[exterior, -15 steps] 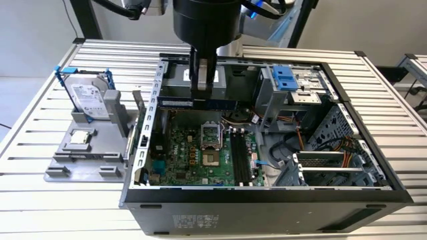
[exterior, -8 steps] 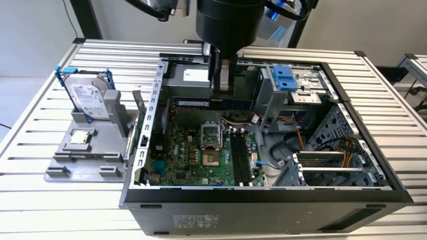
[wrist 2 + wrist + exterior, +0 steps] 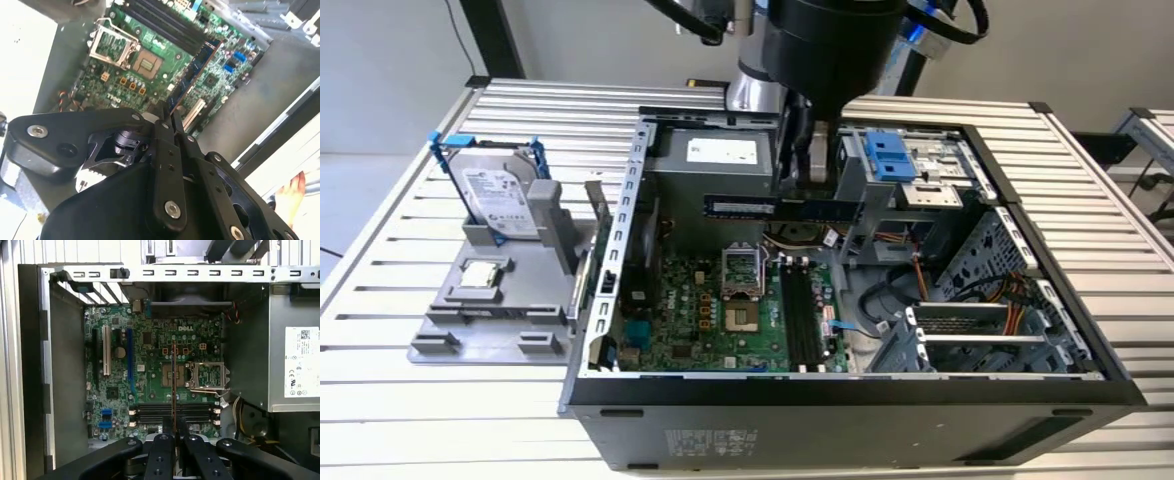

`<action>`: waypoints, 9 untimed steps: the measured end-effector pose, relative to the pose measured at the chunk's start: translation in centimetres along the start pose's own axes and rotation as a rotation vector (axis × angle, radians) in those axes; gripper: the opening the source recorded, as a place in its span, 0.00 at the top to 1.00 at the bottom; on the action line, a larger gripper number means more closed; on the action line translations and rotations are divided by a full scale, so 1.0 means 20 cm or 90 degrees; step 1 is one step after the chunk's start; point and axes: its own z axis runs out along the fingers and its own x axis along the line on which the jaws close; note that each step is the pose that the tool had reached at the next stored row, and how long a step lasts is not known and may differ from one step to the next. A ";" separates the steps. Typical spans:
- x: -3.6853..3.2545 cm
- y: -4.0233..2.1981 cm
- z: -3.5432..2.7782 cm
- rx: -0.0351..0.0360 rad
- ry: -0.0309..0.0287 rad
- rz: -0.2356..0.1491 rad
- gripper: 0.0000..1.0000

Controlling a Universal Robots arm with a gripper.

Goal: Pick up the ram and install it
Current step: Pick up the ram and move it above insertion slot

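Observation:
The ram (image 3: 767, 207) is a long, narrow dark blue stick with a pale label. It hangs level above the open computer case (image 3: 607, 300), over the motherboard (image 3: 707, 320). My gripper (image 3: 819, 200) comes down from above and is shut on the stick near its middle. In the second wrist view the ram (image 3: 196, 70) sticks out from my gripper (image 3: 168, 114) over the green board. In the first wrist view the ram (image 3: 173, 382) shows edge-on, rising from my gripper (image 3: 173, 424). It lies crosswise over the black memory slots (image 3: 172, 412), which also show in the exterior view as memory slots (image 3: 803, 312).
A silver hard drive in a blue frame (image 3: 494, 185) stands on a grey fixture (image 3: 487, 300) at the exterior view's left, outside the case. Inside the case are the open processor socket (image 3: 740, 272), a power supply (image 3: 716, 160), drive cages (image 3: 987, 330) and loose cables (image 3: 894, 290).

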 end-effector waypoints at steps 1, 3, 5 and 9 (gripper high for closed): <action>-0.001 -0.020 0.000 -0.0001 0.0000 0.000 1.00; -0.002 -0.057 -0.001 -0.0001 0.0000 0.000 1.00; -0.004 -0.093 -0.002 -0.0002 0.0000 0.000 1.00; -0.007 -0.164 -0.003 -0.0003 0.0000 0.000 1.00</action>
